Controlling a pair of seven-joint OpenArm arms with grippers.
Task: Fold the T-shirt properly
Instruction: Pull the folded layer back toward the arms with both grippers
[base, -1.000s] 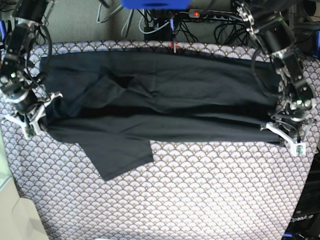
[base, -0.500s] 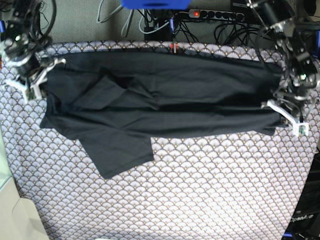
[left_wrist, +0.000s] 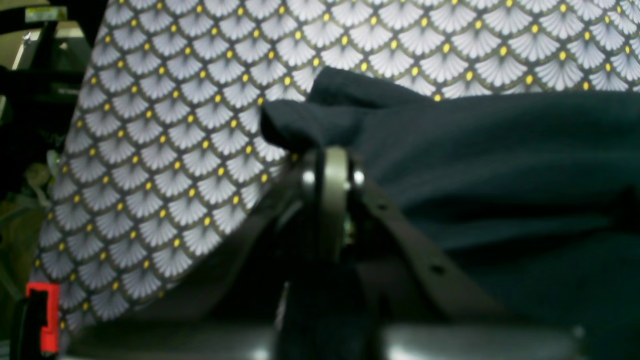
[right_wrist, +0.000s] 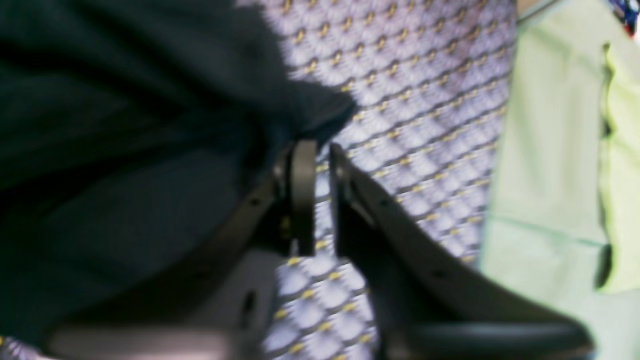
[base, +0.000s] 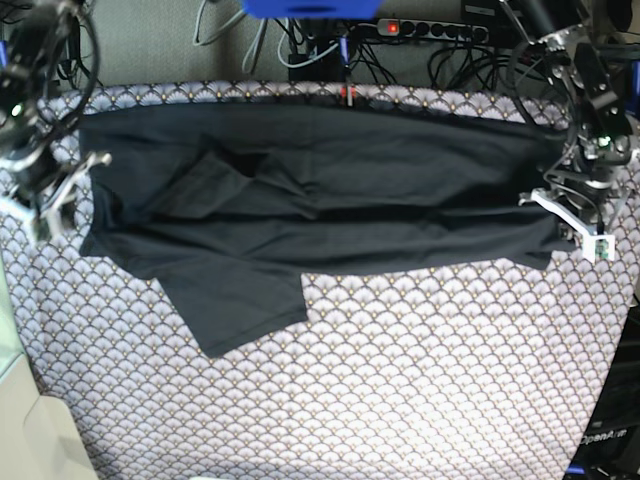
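The dark T-shirt (base: 330, 200) lies across the far half of the scallop-patterned tablecloth (base: 400, 380), folded lengthwise, with one sleeve (base: 245, 305) sticking out toward the front. My left gripper (base: 540, 208) is at the shirt's right edge. In the left wrist view it (left_wrist: 330, 162) is shut, with a bunched fold of the shirt (left_wrist: 310, 120) at its tips. My right gripper (base: 90, 165) is at the shirt's left edge. In the right wrist view it (right_wrist: 320, 160) stands a narrow gap apart, with tablecloth showing through the gap and the shirt's corner (right_wrist: 320, 110) just past the tips.
A power strip and cables (base: 430, 30) run behind the table's back edge. A blue part (base: 310, 8) hangs at top centre. A pale green surface (right_wrist: 550, 150) lies beyond the table's left side. A red clip (left_wrist: 42, 315) sits at the table edge.
Both grippers carried the shirt's front edge toward the back, narrowing the fold. The right gripper then parted and drew off to the left. The left gripper rose slightly.
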